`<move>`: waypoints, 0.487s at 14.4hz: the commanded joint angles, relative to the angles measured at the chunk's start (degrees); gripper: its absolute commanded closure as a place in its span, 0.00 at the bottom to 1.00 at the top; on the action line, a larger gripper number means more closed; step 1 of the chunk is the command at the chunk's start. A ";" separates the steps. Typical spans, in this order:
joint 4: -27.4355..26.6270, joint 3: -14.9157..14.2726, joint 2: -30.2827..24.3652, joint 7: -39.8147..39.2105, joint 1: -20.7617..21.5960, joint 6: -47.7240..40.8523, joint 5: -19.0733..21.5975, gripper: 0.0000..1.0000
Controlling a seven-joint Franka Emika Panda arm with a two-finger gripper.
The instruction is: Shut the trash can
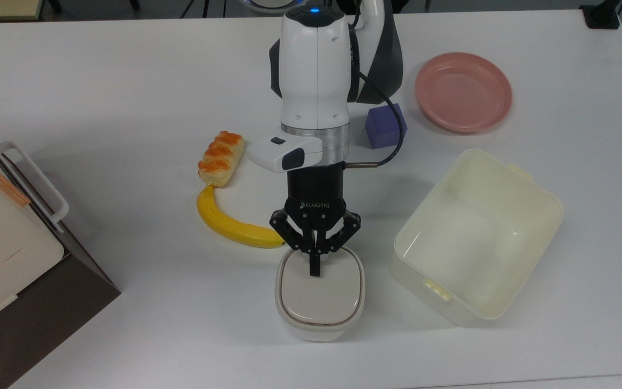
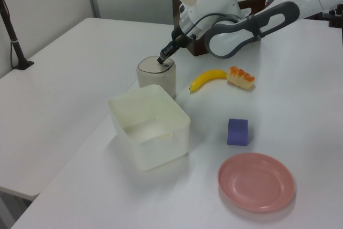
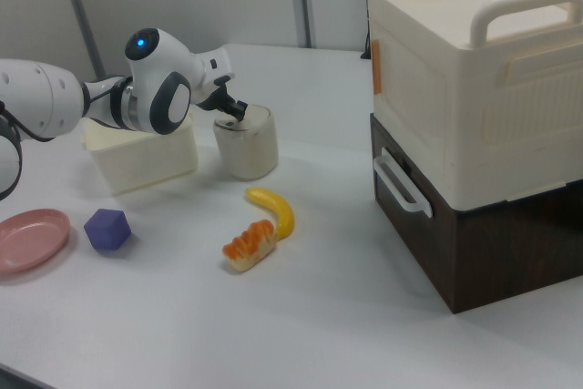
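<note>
Gripper: the black two-finger gripper points down at the trash can, its fingers pressed together into one narrow tip with nothing between them.
Trash can: the small cream-white trash can stands directly under the fingertips; its flat beige lid lies down level on the body, and the fingertips sit over the lid's top, in from the edge nearest the arm. In the left view the tip appears to touch the lid; I cannot tell how firmly.
Banana: a yellow banana lies just beside the fingers, to the top view's left, close to the can but apart from it.
Pastry: an orange-glazed pastry lies beyond the banana's far end, farther from the fingers.
Tub: a larger pale-yellow open tub stands near the fingers on the top view's right.
Block: a purple block sits behind the gripper, beside the arm.
Plate: a pink plate lies well apart from the fingers, past the block.
Cabinet: a cream box on a dark brown base stands well apart, at the top view's left edge.
</note>
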 commanded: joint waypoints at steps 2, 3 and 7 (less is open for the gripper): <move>-3.50 0.09 -5.05 -1.30 0.71 -5.57 0.46 1.00; -3.59 0.09 -5.14 -1.30 0.79 -6.02 0.46 1.00; -4.47 1.06 -4.45 -2.09 0.79 -6.12 0.20 1.00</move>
